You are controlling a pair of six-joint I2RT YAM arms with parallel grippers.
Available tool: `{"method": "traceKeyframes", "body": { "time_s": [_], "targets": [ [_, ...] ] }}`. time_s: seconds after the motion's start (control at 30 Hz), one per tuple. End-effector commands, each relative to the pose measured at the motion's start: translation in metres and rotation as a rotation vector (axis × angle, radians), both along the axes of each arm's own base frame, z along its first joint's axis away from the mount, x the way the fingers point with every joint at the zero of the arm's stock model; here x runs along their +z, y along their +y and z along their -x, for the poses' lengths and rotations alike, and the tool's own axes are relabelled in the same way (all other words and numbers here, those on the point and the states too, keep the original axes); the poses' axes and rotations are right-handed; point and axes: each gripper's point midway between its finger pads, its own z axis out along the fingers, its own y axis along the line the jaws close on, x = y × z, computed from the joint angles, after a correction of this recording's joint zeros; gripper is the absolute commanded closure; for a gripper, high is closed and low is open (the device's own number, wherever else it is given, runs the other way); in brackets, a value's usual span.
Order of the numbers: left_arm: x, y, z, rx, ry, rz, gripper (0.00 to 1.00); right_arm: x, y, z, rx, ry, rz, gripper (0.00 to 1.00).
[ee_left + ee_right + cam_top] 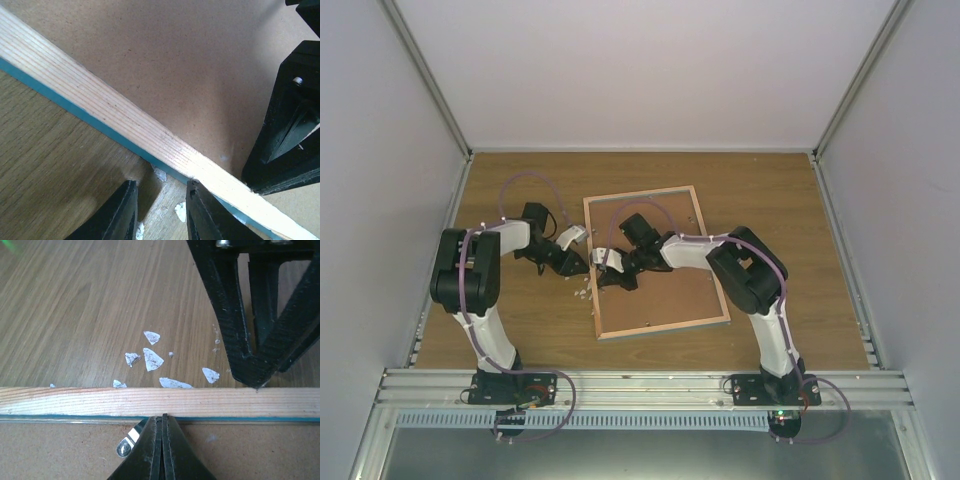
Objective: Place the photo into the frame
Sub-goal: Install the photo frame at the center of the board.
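Note:
The frame (641, 195) lies back up on the table, showing its light wood rail (100, 102) and brown board (190, 65), with a teal strip under the rail. The photo is not in view. My left gripper (160, 192) stands open over the table just outside the frame's left rail; nothing is between its fingers, and one fingertip (196, 189) touches the rail's edge. My right gripper (162, 417) is shut, its tips resting on the board at the rail's inner edge, beside a small metal tab (125, 445). In the top view the two grippers meet at the left rail (592, 278).
White paper scraps (151, 359) lie on the wooden table (520, 320) just outside the left rail, some between my left fingers. Grey walls close in the table on three sides. The right gripper's black body (290, 135) stands close in front of the left wrist camera.

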Motion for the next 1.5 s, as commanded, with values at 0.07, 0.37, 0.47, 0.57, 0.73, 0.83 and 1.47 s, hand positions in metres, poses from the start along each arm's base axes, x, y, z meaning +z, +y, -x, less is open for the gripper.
{"method": "traceKeyframes", "body": {
  "time_s": [0.07, 0.37, 0.47, 0.57, 0.73, 0.83, 1.47],
  "targets": [
    [-0.034, 0.008, 0.009, -0.004, 0.071, -0.103, 0.7, -0.039, -0.021, 0.072, 0.203, 0.144, 0.114, 0.99],
    [-0.033, 0.01, 0.01, -0.008, 0.061, -0.112, 0.7, 0.008, -0.019, 0.009, 0.015, 0.151, 0.07, 0.99],
    [-0.033, 0.009, 0.011, -0.01, 0.062, -0.107, 0.7, 0.017, -0.021, 0.001, -0.035, 0.117, 0.076, 0.99],
    [-0.03, 0.007, 0.011, -0.016, 0.056, -0.09, 0.7, 0.017, -0.024, 0.004, -0.039, 0.124, 0.089, 0.99],
    [-0.015, 0.003, 0.014, -0.033, 0.018, -0.051, 0.7, 0.012, -0.02, 0.008, -0.029, 0.133, 0.091, 0.99],
    [-0.005, 0.005, 0.014, -0.033, -0.015, -0.032, 0.69, 0.01, -0.011, 0.016, -0.012, 0.149, 0.084, 0.99],
    [0.006, -0.016, 0.019, -0.001, 0.021, 0.064, 0.55, -0.03, -0.016, 0.038, 0.002, 0.27, 0.126, 1.0]
  ]
}}
